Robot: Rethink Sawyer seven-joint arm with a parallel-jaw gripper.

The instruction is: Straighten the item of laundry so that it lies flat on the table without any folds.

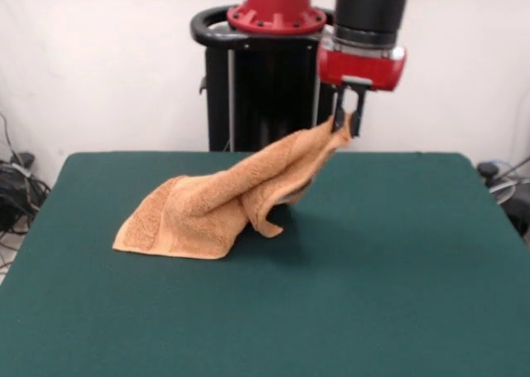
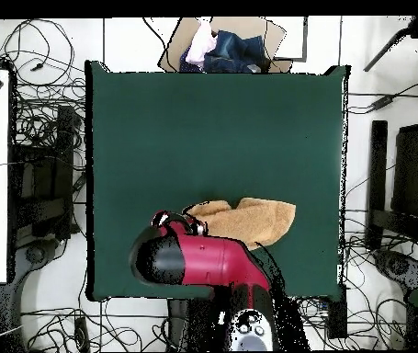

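**Towel bunched near the robot's edge of the desk**

Seen from above, the dark green desk [image 2: 212, 119] carries an orange-tan towel [image 2: 258, 219] lying crumpled low in the picture, right of centre. The red and black arm [image 2: 198, 262] reaches in from the bottom edge and covers the towel's left end; the gripper is hidden beneath it. Past the desk's top edge, a cardboard box [image 2: 226, 44] holds mixed clothes. Cables [image 2: 42, 110] sprawl over the floor around.

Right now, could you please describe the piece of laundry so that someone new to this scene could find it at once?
Look at the large dark green felt-covered table; the only cloth on it is a light orange-tan terry towel. One end lies bunched on the felt, while the other rises in a fold to the red and black arm's pincer, which is shut on its corner.
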